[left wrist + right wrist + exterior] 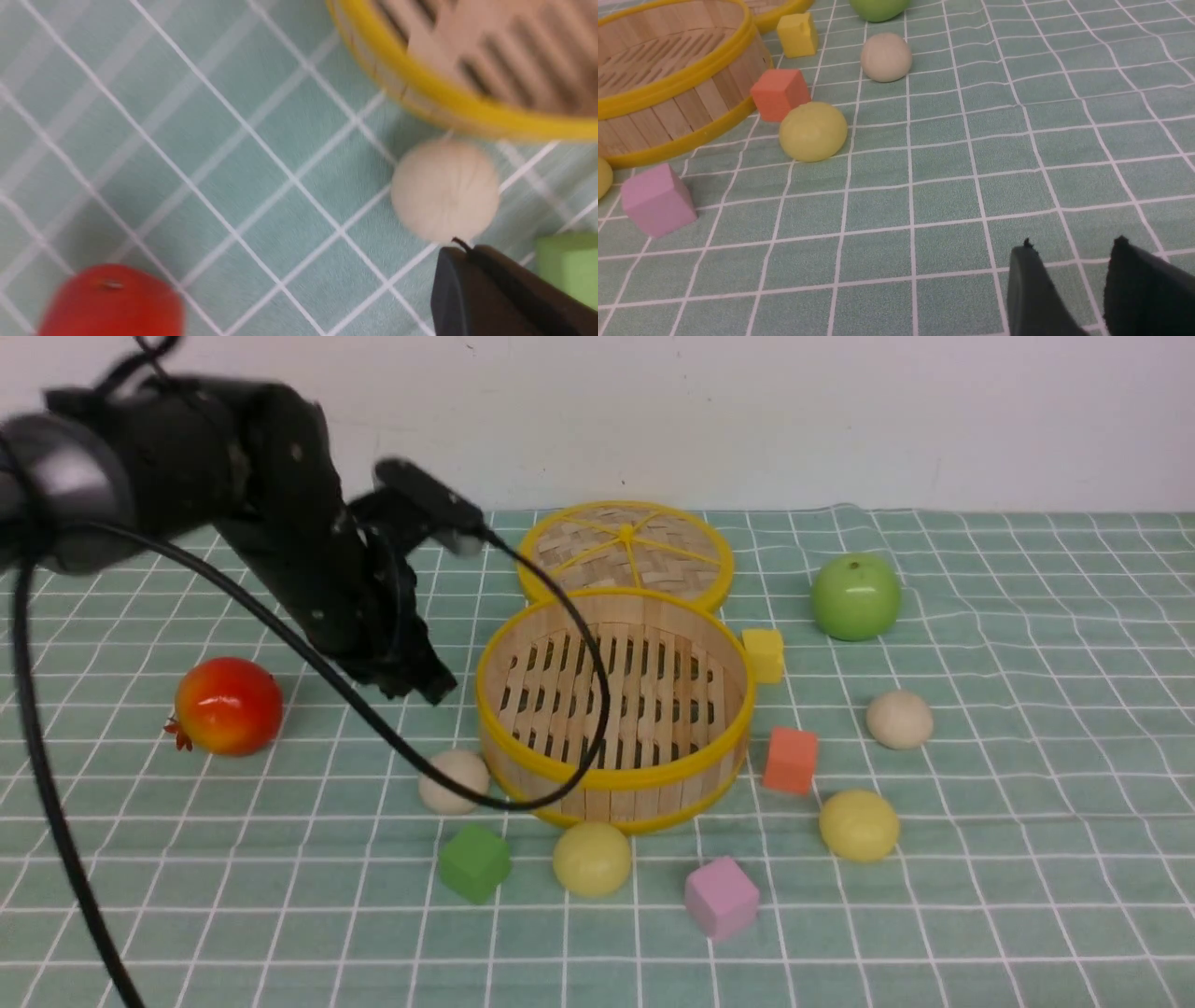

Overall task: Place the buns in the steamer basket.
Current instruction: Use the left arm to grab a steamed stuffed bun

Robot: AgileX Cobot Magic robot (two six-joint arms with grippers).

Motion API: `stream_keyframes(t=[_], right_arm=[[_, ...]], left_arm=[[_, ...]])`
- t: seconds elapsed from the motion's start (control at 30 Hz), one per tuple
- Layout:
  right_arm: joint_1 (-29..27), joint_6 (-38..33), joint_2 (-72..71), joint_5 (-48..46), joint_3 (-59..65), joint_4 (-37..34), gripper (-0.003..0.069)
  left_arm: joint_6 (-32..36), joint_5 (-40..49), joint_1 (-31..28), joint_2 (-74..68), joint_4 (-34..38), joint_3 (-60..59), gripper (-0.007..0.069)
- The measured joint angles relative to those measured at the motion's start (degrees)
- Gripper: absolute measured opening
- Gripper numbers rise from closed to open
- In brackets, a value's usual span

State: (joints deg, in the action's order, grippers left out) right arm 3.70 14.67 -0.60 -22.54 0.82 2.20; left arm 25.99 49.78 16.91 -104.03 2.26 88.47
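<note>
- Over the green checked cloth point(1027, 803), at the basket's 9 o'clock, the left gripper point(425, 689) is hanging with its dark jaws pressing together on nothing.
- Near its tips, a cream-white bun point(454, 781) is sitting dome-up at 8 o'clock of the steamer basket point(653, 803), just beside the wall. The left wrist view is showing faint pleat lines on its matte top.
- The right gripper point(1071, 245) is holding its black jaws narrowly apart and empty over the cloth, well apart from the buns.
- The steamer basket is standing upright, its mouth facing up. It is round, with a pale wooden-slat wall, a slotted floor and glossy yellow rims.
- A pale yellow bun point(592, 859) is resting at 6 o'clock, a second pale yellow bun point(859, 825) at 4 o'clock and a second cream-white bun point(899, 719) at 3 o'clock. All four are lying on the cloth outside the basket.
- A flat woven lid point(625, 546) is lying at 12 o'clock.
- Matte cubes are sitting around the basket: a yellow cube point(764, 655) at 2 o'clock, an orange cube point(790, 759) at 4, a pink cube point(720, 897) at 5 and a green cube point(474, 862) at 7.
- A shiny green apple point(855, 596) is sitting further out at 2 o'clock, and a red pomegranate point(229, 706) at 9 o'clock.
</note>
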Motion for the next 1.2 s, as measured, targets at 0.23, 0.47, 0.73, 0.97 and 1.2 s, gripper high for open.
stream_keyframes(t=[0.23, 0.47, 0.73, 0.97, 1.2], right_arm=[[0.0, 0.0, 0.0, 0.0, 0.0, 0.0, 0.024], [0.0, 0.0, 0.0, 0.0, 0.0, 0.0, 0.024], [0.0, 0.0, 0.0, 0.0, 0.0, 0.0, 0.024], [0.0, 0.0, 0.0, 0.0, 0.0, 0.0, 0.024], [0.0, 0.0, 0.0, 0.0, 0.0, 0.0, 0.024]], left_arm=[[-2.3, 1.5, 0.0, -1.5, 2.3, 0.2, -0.0008], [-2.4, -0.8, 0.0, -8.7, 2.4, 0.2, 0.0159], [-1.9, -3.7, 0.0, -10.8, 4.1, 0.2, 0.0288], [-0.2, -6.0, 0.0, -12.6, 4.5, 0.2, 0.0287], [0.0, -7.1, 0.0, -12.8, 6.2, 0.2, 0.0287]])
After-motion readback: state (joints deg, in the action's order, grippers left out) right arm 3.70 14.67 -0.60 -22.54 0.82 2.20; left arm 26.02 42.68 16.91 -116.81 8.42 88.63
